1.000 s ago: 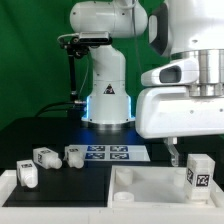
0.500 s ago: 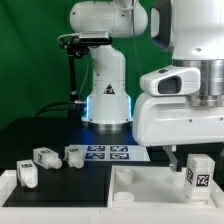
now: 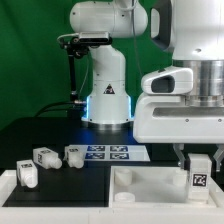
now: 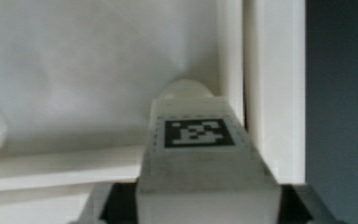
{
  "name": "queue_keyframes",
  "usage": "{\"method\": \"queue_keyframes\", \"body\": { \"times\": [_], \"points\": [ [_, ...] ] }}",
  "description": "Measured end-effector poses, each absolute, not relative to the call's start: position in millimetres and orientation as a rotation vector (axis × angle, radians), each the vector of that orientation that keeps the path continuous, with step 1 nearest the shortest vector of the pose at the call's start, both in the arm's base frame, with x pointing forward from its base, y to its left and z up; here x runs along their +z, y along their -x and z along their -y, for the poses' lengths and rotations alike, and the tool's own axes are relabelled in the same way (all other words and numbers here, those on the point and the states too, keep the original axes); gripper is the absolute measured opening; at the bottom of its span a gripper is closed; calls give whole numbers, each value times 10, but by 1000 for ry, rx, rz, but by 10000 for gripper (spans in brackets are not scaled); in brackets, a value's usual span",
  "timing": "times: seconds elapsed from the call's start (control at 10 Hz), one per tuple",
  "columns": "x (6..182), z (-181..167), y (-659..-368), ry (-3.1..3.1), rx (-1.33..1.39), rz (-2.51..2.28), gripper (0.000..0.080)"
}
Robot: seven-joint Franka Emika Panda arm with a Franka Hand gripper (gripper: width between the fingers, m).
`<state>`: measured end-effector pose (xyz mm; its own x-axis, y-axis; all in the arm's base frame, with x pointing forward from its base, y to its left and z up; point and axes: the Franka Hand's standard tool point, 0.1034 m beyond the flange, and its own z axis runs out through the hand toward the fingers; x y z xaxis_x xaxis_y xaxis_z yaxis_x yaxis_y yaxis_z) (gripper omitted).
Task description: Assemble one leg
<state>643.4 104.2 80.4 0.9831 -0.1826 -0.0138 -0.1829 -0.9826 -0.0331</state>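
The leg [image 3: 200,173], a white stubby post with a square tag, stands upright at the right end of the large white panel [image 3: 150,188] in the exterior view. My gripper [image 3: 197,160] is straight above it, with its fingers down along the leg's sides. In the wrist view the leg [image 4: 197,150] fills the middle, and a dark finger [image 4: 115,206] presses against each of its flanks with no gap. The jaws are shut on the leg. Its base is hidden.
Three more legs lie on the black table at the exterior view's left: one [image 3: 27,173] at the front edge, and two [image 3: 44,158] [image 3: 73,153] behind it. The marker board [image 3: 110,152] lies flat in front of the robot base [image 3: 105,100].
The gripper has come down over the leg, and its visible finger has moved in against the leg's side. The leg has stayed where it stood.
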Motion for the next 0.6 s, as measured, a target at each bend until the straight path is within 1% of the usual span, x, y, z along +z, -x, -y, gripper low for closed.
{"method": "queue_keyframes", "body": {
  "times": [0.2, 0.3, 0.6],
  "points": [
    [795, -1051, -6442, 3049, -49, -560, 285],
    [794, -1062, -6432, 2987, -69, -784, 285],
    [789, -1040, -6433, 2707, -8, -1357, 285]
  ]
}}
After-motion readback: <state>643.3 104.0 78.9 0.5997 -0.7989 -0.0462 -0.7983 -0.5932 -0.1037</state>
